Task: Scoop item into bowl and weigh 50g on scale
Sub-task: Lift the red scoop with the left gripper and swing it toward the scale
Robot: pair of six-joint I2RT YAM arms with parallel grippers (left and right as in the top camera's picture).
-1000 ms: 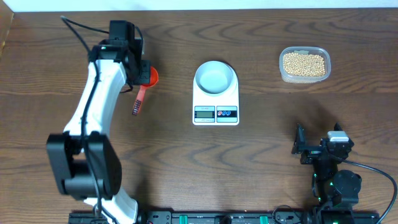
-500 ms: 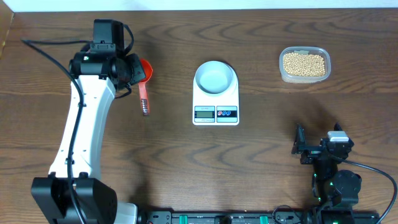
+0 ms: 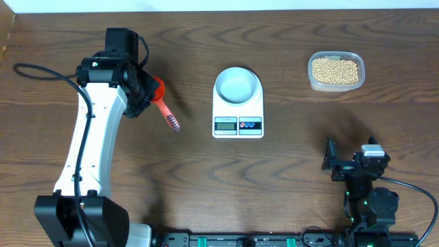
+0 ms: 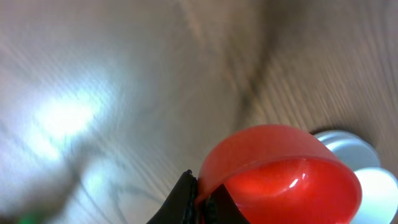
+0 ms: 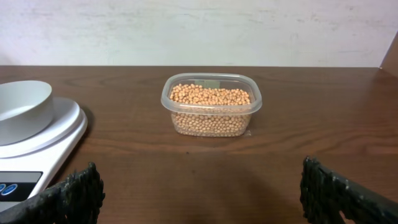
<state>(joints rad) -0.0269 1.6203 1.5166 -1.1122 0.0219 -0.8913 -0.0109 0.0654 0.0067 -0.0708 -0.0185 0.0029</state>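
My left gripper (image 3: 143, 89) is shut on the rim of a red plastic scoop (image 3: 163, 99), left of the scale, with its ribbed handle pointing down-right. In the blurred left wrist view the black fingertips (image 4: 200, 198) pinch the empty red cup (image 4: 283, 180). The pale grey-white bowl (image 3: 237, 85) sits empty on the white scale (image 3: 238, 124). The tan beans (image 3: 335, 70) fill a clear tub (image 3: 313, 80) at the far right. My right gripper (image 3: 351, 166) is open and empty near the front edge, facing the tub (image 5: 211, 122), the beans (image 5: 210, 95), the bowl (image 5: 22, 109) and the scale (image 5: 53, 140).
The left arm's white links (image 3: 92, 151) stretch from the front left up to the scoop. A cable (image 3: 41, 68) loops at the far left. A light wall (image 5: 199, 31) stands behind the table's back edge.
My left gripper has turned with the scoop. The handle has swung from pointing down-left to pointing down-right, and the scoop sits slightly nearer the scale. The right arm has not moved.
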